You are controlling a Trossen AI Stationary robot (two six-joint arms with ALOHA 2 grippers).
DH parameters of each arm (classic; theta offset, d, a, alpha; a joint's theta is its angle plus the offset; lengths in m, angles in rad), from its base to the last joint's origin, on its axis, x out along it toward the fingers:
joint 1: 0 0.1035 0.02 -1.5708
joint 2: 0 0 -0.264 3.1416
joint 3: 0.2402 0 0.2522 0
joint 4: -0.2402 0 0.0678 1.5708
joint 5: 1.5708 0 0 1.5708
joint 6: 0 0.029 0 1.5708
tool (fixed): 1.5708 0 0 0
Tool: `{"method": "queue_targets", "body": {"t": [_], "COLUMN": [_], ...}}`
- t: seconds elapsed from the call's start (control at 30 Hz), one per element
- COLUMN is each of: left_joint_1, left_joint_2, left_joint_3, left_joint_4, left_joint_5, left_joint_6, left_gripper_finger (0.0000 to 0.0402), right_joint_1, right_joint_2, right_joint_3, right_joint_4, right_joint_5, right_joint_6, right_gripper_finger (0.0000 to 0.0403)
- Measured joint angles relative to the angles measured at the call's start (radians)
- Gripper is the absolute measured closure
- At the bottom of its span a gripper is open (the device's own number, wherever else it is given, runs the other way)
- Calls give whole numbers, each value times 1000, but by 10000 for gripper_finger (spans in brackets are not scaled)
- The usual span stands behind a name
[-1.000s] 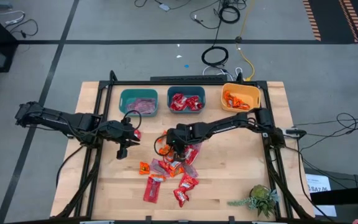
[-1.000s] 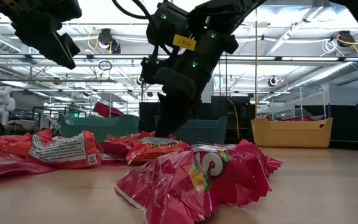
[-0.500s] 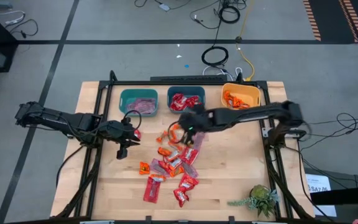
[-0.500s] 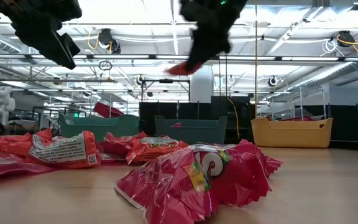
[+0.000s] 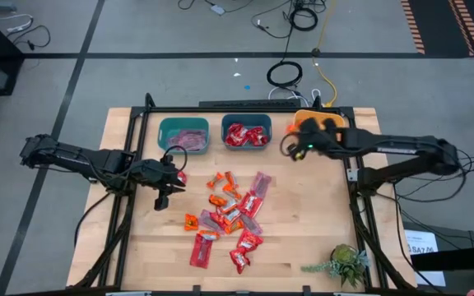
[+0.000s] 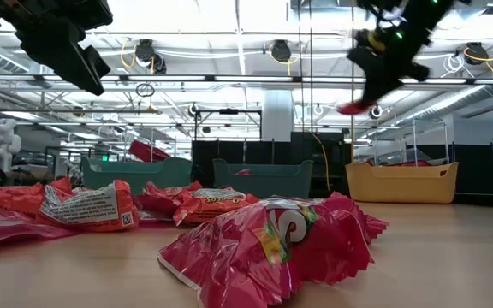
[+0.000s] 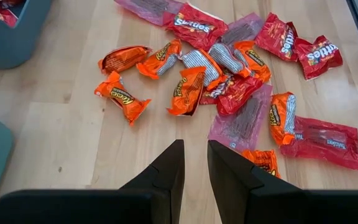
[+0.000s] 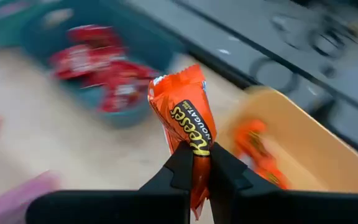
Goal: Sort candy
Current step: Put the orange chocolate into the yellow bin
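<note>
Now that my right fingers [image 8: 194, 163], clamped on a shiny orange wrapped candy [image 8: 185, 121], have swung from the bench-centre pile to the upper-right yellow plastic bin [image 5: 329, 123], only dropping remains, my left fingers [image 7: 194, 165] waiting slightly parted.

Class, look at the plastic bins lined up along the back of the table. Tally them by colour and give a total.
Teal bins: 2, the left teal bin and the middle teal bin
Yellow bins: 1, the yellow bin
Total: 3
</note>
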Motion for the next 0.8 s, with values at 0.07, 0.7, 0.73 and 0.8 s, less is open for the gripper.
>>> {"method": "queue_targets", "body": {"t": [0.07,0.7,0.73,0.8], "left_joint_1": [0,0,0,0], "left_joint_2": [0,0,0,0], "left_joint_3": [0,0,0,0], "left_joint_4": [0,0,0,0], "left_joint_5": [0,0,0,0], "left_joint_6": [0,0,0,0], "left_gripper_finger": [322,322,322,322], "right_joint_1": [-36,-407,-422,-450], "right_joint_2": [-51,-96,-96,-96], "right_joint_3": [-71,-277,-277,-277], "right_joint_4": [10,11,15,16], "right_joint_5": [53,43,29,9], "right_joint_6": [89,177,154,126], "right_gripper_finger": [388,359,356,343]}}
